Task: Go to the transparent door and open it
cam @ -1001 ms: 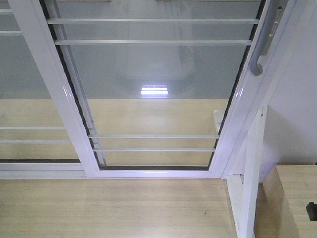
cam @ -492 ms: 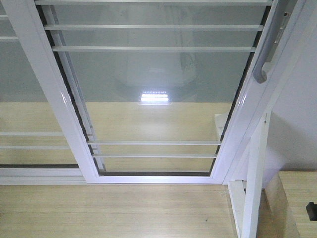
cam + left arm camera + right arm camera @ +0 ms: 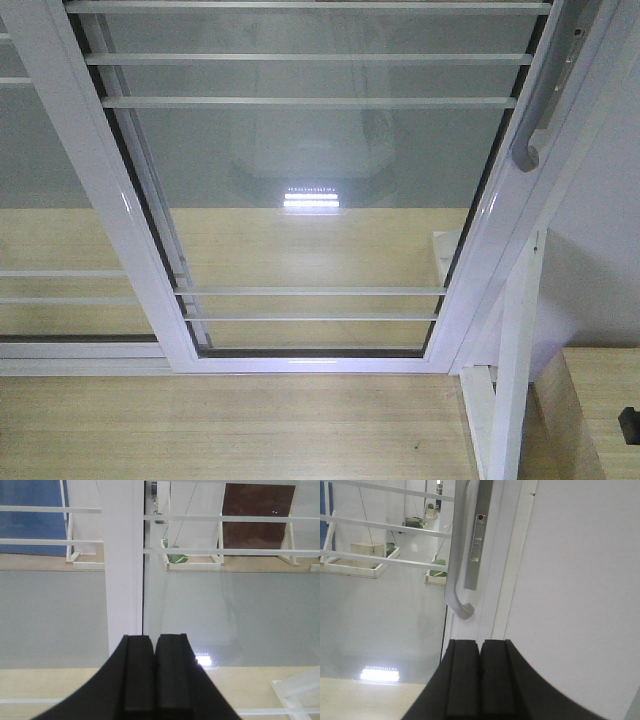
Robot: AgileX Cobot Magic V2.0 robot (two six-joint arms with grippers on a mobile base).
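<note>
The transparent door fills the front view: clear glass in a white frame with thin white horizontal bars. Its grey curved pull handle runs down the right upright and also shows in the right wrist view, handle, beside a grey lock plate. My right gripper is shut and empty, its tips just below the handle's lower end, apart from it. My left gripper is shut and empty, facing the white upright where the two glass panels meet. Neither gripper appears in the front view.
A matching glass panel without a handle stands to the left. A white wall and a white post flank the door on the right, with a wooden box at the lower right. Pale wood floor lies in front.
The door has slid slightly down and grown in the front view, so the base has crept closer to it. The handle sits a little lower in the frame.
</note>
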